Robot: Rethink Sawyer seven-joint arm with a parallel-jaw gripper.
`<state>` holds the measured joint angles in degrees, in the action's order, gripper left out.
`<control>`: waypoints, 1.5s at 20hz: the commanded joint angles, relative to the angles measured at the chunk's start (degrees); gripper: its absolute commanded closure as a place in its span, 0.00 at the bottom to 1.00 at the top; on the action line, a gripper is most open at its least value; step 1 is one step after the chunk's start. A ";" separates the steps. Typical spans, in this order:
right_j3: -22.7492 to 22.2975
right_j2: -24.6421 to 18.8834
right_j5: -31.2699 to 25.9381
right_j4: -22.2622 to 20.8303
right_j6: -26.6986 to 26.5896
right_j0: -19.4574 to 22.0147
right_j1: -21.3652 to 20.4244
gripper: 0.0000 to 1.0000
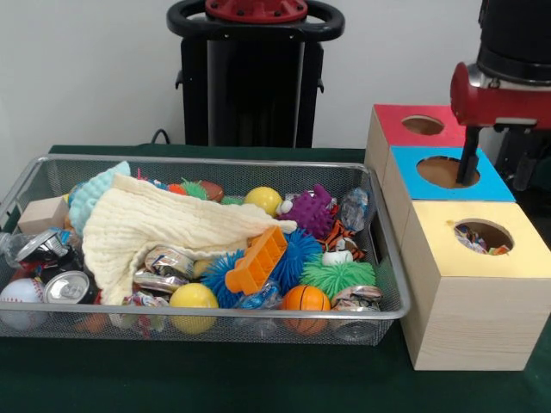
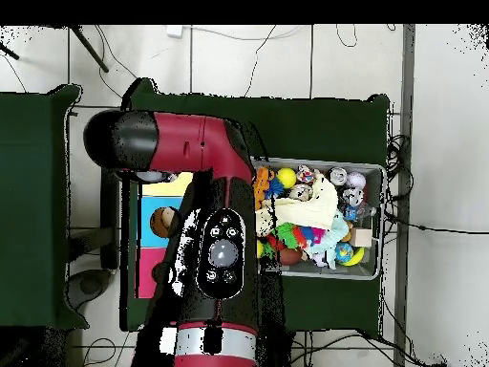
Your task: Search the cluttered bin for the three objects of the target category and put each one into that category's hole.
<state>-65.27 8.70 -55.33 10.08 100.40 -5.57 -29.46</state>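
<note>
The wire mesh bin (image 1: 207,315) stands at the left of the front view, full of clutter; it also shows in the overhead view (image 2: 380,220). I cannot make out a printed cloth bundle in it. The yellow-topped wooden box (image 1: 469,301) is the nearest of three boxes at the right. Its round hole (image 1: 499,228) shows a piece of red, blue and white printed cloth (image 1: 473,238) inside. My gripper (image 1: 469,159) hangs from the red and black arm over the yellow-topped box's hole (image 1: 443,172), away from the bin. In the overhead view the arm (image 2: 215,248) hides the gripper.
A large cream cloth (image 1: 164,228) covers the bin's left middle. Around it lie spiky balls (image 1: 340,277), crushed cans (image 1: 69,286), an orange plastic block (image 1: 256,261), a yellow ball (image 1: 194,297), a small basketball (image 1: 306,298) and a wooden block (image 1: 43,215). The red-topped box (image 1: 405,129) stands farthest back.
</note>
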 commanded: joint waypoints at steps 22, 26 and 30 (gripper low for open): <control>-6.93 -6.96 0.43 -1.62 -3.84 13.96 -3.27 0.00; -11.65 -7.59 4.89 -2.88 -5.84 15.51 -4.65 0.00; -15.40 -8.44 8.16 -3.63 -6.40 16.69 -5.57 0.00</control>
<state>-68.78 7.48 -53.24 9.50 100.40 9.06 -34.08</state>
